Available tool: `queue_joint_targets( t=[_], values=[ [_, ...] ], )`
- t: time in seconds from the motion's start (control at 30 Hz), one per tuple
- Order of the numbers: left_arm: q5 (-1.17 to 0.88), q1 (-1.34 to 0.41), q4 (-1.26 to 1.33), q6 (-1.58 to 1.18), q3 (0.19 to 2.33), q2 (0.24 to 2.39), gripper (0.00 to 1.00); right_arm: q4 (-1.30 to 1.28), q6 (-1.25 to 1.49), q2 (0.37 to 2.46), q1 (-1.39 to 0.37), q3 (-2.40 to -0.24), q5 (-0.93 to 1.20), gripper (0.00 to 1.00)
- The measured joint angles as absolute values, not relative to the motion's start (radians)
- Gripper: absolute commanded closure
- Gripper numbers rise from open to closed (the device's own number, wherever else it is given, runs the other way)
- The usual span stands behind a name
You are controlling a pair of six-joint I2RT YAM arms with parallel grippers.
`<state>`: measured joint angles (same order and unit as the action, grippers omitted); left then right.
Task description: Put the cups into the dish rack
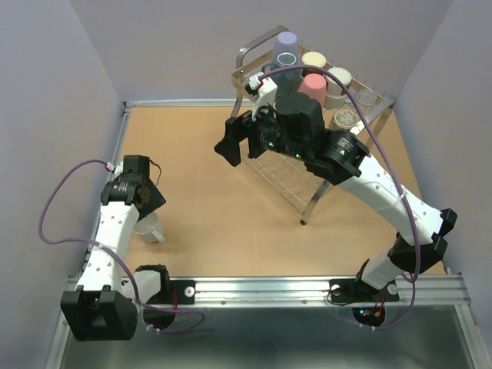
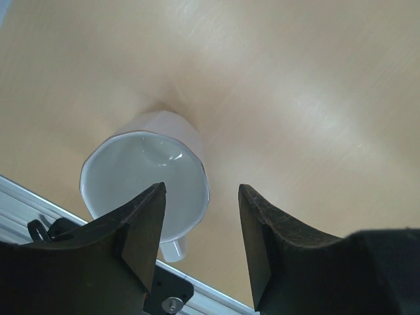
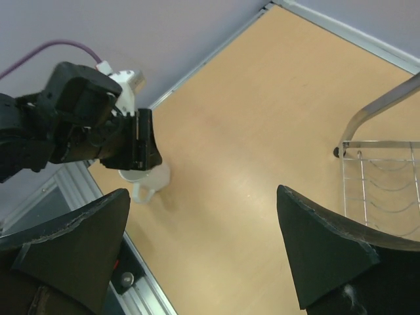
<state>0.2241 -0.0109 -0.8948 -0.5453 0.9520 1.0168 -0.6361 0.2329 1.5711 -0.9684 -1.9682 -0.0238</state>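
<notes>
a tan wooden table (image 1: 207,207) walled by pale lilac panels fills the overhead view. the dish rack (image 1: 288,181) stands at the upper right, and its top tier already holds a lavender cup (image 1: 287,48), a pink cup (image 1: 313,86), cream ones and small clear glass ones. one white mug (image 2: 147,180) is left, upright at the lower left of the overhead view, close to the metal rail (image 2: 26,210) along the near edge, its handle turned toward that rail. the left gripper (image 2: 201,189) hangs over it, fingers apart and holding nothing. in its wrist view one finger lies over the mug's mouth and the other over bare table, which looks like a set-up to pinch the wall. the right gripper (image 3: 202,191) is spread wide and empty, just left of the rack. the risks seem to be these: a thin grip on a glazed wall may slip or tip the mug; a descent slightly off could knock the rim and push the mug against the rail; and the right arm, sitting in front of the rack, could block or strike the left arm on its way over.
</notes>
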Motion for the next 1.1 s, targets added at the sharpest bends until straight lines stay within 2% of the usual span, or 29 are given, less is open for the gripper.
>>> queue_joint_targets(
  t=[0.13,0.27,0.3,0.4,0.43,0.73,0.9,1.1],
  values=[
    [0.181,-0.011,-0.875,-0.562,0.863,1.029,0.42,-0.612,0.234,1.563,-0.964,-1.937,0.005,0.02],
    [0.126,-0.011,-0.840,-0.584,0.780,1.058,0.55,-0.612,0.234,1.550,-0.963,-1.877,0.014,0.01],
    [0.119,-0.011,-0.837,-0.586,0.771,1.060,0.69,-0.611,0.234,1.546,-0.963,-1.857,0.014,0.01],
    [0.119,-0.011,-0.809,-0.606,0.765,1.065,0.98,-0.613,0.233,1.531,-0.963,-1.819,0.012,0.00],
    [0.121,-0.010,-0.816,-0.590,0.768,1.065,1.00,-0.612,0.232,1.523,-0.963,-1.808,0.010,0.01],
    [0.061,-0.008,-0.802,-0.585,0.789,1.064,1.00,-0.593,0.264,1.476,-0.963,-1.771,-0.012,0.00],
    [-0.120,-0.009,-0.730,-0.574,0.907,1.026,1.00,-0.575,0.341,1.525,-0.963,-1.785,0.062,0.00],
    [-0.340,-0.009,-0.444,-0.628,0.950,0.818,1.00,-0.570,0.452,1.683,-0.963,-1.849,0.185,0.00]
  ],
)
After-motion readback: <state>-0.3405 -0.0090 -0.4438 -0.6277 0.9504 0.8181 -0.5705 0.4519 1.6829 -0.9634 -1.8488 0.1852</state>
